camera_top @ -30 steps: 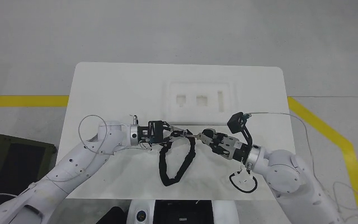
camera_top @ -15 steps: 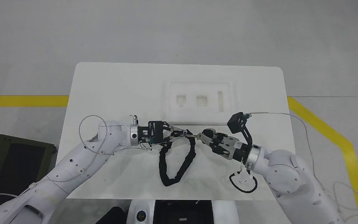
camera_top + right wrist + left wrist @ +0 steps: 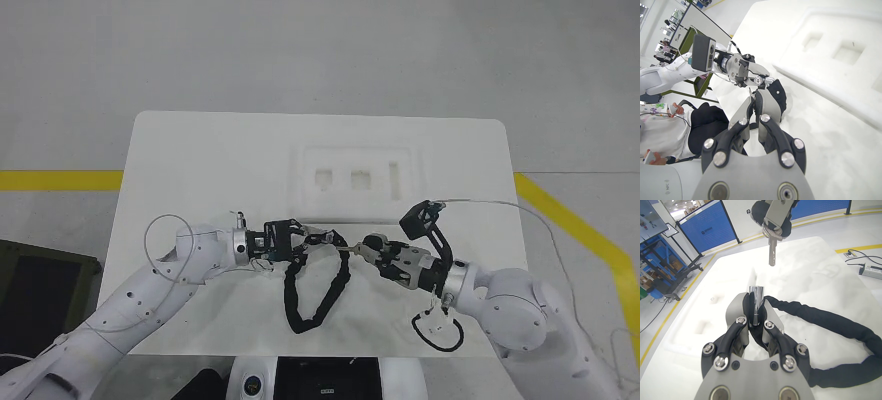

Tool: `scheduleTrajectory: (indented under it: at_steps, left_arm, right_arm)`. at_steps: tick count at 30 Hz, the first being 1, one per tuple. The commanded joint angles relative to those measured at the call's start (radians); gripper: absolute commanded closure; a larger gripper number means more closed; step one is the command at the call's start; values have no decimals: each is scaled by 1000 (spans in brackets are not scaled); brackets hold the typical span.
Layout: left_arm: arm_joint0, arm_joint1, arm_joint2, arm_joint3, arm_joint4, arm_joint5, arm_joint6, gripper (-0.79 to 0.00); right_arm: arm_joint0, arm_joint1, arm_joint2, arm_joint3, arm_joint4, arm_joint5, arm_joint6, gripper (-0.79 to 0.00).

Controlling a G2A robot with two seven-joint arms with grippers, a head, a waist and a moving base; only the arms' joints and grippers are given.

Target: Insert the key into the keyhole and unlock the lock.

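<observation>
Left gripper (image 3: 755, 306) clamped on the chrome cylinder (image 3: 756, 293) of the black fabric-sleeved chain lock (image 3: 829, 321), presenting its keyhole (image 3: 757, 80) toward 3 o'clock; right gripper (image 3: 775, 217) pinching the silver key (image 3: 772, 251), just short of entry but not yet aligned.

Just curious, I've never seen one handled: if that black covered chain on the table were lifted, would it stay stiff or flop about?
Probably floppy: the chain lies in a loose loop on the table while the left tool holds only its shiny lock cylinder. It looks thick, so likely heavy. The fabric-like cover probably resists sliding.
</observation>
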State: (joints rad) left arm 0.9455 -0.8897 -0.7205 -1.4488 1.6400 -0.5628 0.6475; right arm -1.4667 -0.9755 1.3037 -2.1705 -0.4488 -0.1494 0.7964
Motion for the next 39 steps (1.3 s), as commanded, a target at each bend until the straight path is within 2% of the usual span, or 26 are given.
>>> scheduleTrajectory:
  at_steps: [1,9,19,29,39]
  left_arm:
    - [9,0,0,-3,26,16,30,0]
    - [29,-8,-3,27,65,62,100,0]
    - [30,-22,-12,41,71,61,94,0]
    - [30,-23,-12,42,70,57,93,0]
    - [30,-23,-12,42,70,57,93,0]
  right_arm:
    - [-1,2,5,-30,-23,35,34,0]
    - [14,2,-35,-90,-139,118,78,0]
    - [50,-8,-131,-125,-314,190,72,0]
    - [105,-24,-207,-112,-387,231,86,0]
    - [132,-34,-236,-123,-435,258,112,0]
